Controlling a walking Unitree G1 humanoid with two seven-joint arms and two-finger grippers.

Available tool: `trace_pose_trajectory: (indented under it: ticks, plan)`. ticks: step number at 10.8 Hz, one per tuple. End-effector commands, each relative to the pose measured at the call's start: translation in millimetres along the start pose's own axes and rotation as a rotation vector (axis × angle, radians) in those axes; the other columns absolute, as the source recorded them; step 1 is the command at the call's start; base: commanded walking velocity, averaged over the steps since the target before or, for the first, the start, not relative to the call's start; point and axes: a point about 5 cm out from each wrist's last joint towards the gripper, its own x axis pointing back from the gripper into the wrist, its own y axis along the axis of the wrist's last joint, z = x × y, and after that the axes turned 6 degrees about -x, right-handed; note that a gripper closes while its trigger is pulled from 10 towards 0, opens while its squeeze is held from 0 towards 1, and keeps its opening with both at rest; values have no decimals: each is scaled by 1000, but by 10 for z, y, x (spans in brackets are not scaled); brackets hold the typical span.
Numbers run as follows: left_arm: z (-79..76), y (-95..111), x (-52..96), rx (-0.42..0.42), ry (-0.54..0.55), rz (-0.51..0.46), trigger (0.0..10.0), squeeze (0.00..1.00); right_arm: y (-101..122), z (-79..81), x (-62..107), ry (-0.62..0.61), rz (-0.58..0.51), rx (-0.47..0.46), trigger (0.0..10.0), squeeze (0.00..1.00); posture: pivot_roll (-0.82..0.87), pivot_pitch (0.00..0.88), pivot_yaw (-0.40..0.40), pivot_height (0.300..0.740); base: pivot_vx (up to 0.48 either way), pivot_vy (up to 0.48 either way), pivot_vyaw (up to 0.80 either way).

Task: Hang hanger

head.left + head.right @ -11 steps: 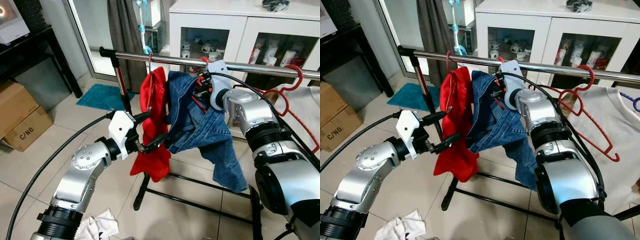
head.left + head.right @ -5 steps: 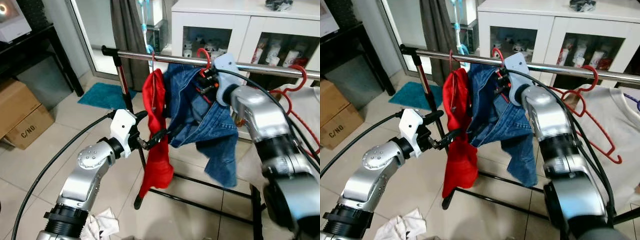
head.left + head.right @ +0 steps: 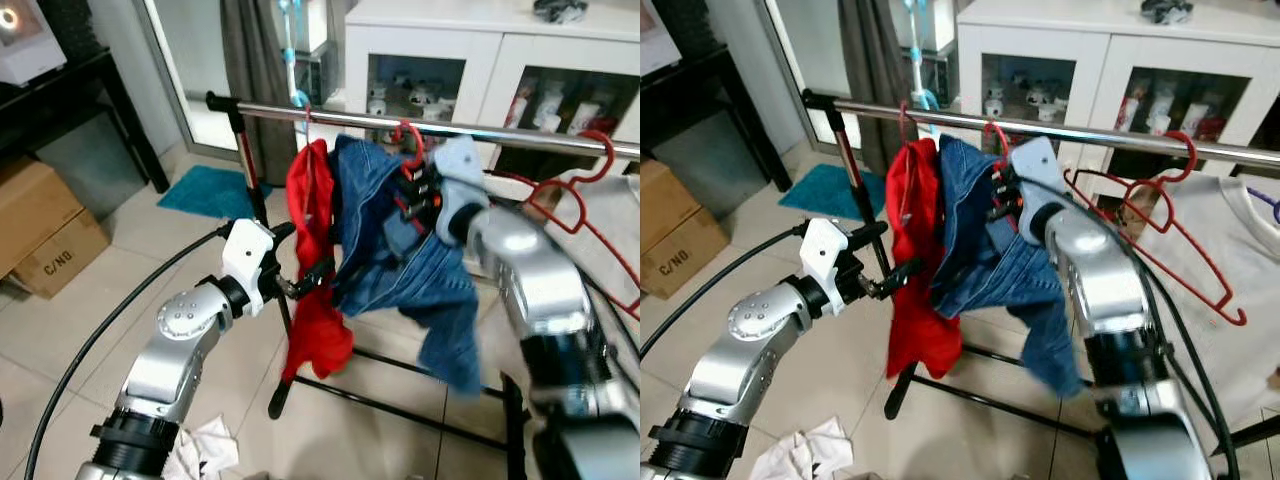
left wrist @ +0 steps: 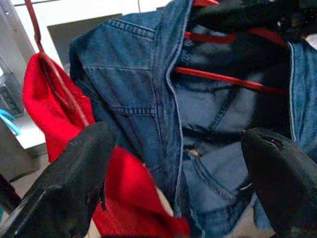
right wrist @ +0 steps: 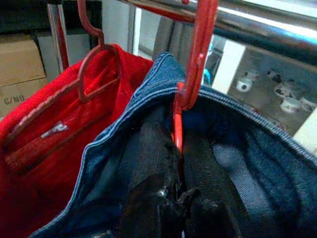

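Up at the rail [image 3: 520,135], right gripper [image 5: 171,148] clamped on red hanger [image 5: 195,64]; left gripper [image 4: 178,183] spread wide.

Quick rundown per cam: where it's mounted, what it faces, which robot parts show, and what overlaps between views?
Left eye: on the head, looking down at the rail; both silver arms show.
Right eye: its stereo twin, same scene.
Left wrist: along the open left hand, facing the denim garment and red garment.
Right wrist: along the right hand, shut on the red hanger below the rail.
Shared: both wrists see the denim and red garments.
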Motion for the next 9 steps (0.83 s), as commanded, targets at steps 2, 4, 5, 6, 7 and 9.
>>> trace_pose_trajectory:
  ticks: [2,4,5,6,7,9]
  plan:
    - [-2,-29,3,4,14,13,10000,0,-149,24,81,-78,-20,-51,0,0,-99,0,78,740,0,0,0]
    - [-8,-69,46,16,35,16,10000,0,-342,73,165,-126,-16,-83,78,0,-93,0,65,740,0,0,0]
    - [-24,-96,67,28,43,17,10000,0,-403,71,210,-168,-33,-94,2706,0,-91,0,56,740,0,0,0]
    - [-30,-102,72,32,47,16,10000,0,-445,87,231,-174,-30,-92,4667,0,-89,0,52,740,0,0,0]
    - [-27,-102,68,35,51,14,10000,0,-479,140,237,-150,-24,-96,7451,0,-87,0,48,740,0,0,0]
    - [-26,-97,64,33,53,12,10000,0,-480,175,228,-133,-33,-107,9412,0,-86,0,46,740,0,0,0]
